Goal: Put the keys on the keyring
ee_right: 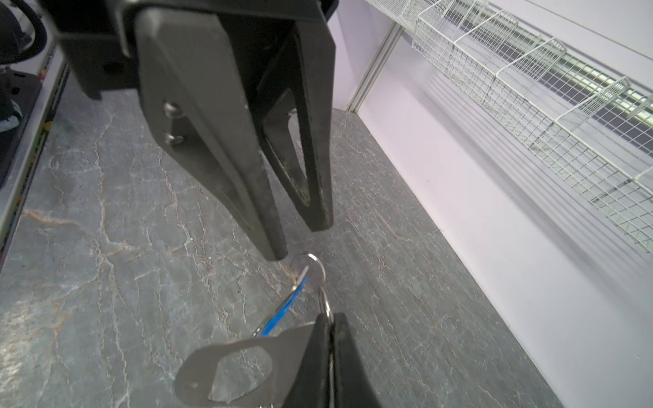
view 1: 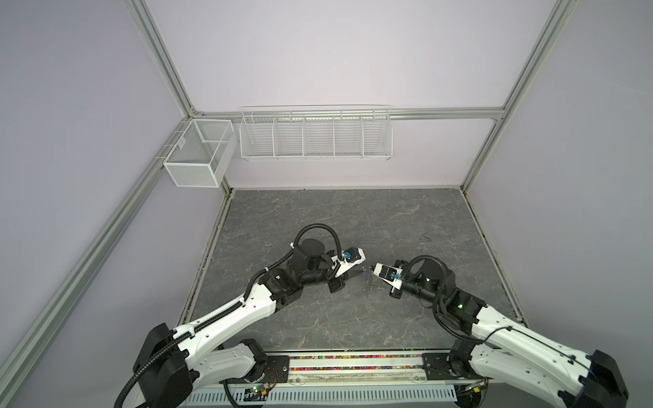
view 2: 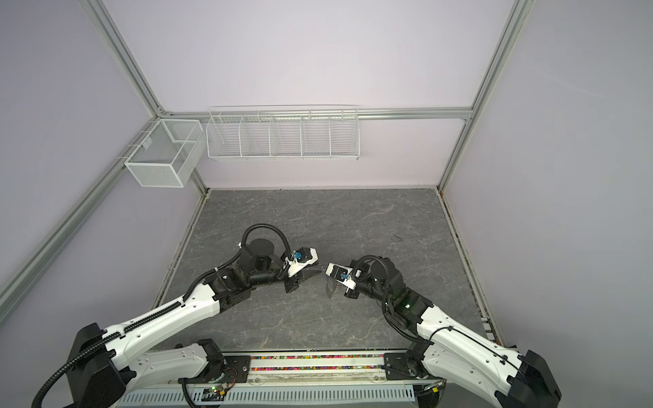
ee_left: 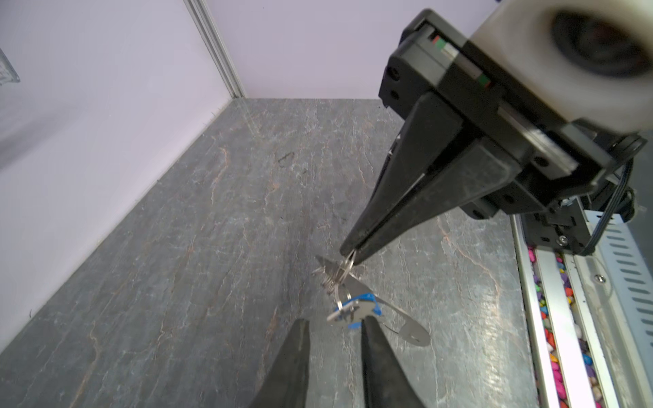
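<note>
right gripper (ee_left: 349,252) pinches a small ring (ee_left: 348,263) of the keyring (ee_right: 198,371), held above mid worktop (view 1: 318,219). left gripper (ee_right: 298,242) stands parted just beside the blue-tagged key (ee_left: 364,309) hanging there. only the wrist views show the key clearly.

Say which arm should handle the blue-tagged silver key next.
Left. The left gripper is open beside the blue-tagged silver key; the right gripper is shut on a small silver ring of the flat grey keyring holder, so it should probably just hold.

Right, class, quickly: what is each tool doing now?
Left tool: open, holding nothing.
Right tool: shut on the keyring.
</note>
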You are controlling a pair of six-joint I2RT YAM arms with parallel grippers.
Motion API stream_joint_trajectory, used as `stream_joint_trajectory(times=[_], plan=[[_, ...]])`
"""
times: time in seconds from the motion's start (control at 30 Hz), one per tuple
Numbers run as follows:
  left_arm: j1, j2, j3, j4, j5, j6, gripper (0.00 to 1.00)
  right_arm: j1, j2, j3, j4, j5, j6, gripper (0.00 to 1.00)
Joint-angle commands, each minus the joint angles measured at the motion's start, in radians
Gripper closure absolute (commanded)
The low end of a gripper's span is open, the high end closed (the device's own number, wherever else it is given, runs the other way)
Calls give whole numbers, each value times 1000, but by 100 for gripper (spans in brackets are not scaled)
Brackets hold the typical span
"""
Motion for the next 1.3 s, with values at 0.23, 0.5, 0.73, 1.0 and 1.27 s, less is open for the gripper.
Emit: stream_joint_trajectory(times=[0.23, 0.5, 0.73, 1.0, 1.27], plan=[[-5, 67, 83, -13, 8, -79, 73, -9, 9, 75, -39, -41, 5, 93], [-3, 121, 131, -85, 8, -78, 93, -9, -6, 74, -32, -41, 8, 93], [12, 124, 130, -137, 27, -66, 83, -31, -29, 67, -21, -49, 19, 93], [13, 135, 120, -109, 19, -64, 72, -45, -27, 61, -7, -83, 35, 93], [13, 156, 107, -56, 63, -45, 85, -50, -22, 61, 15, -104, 46, 93]])
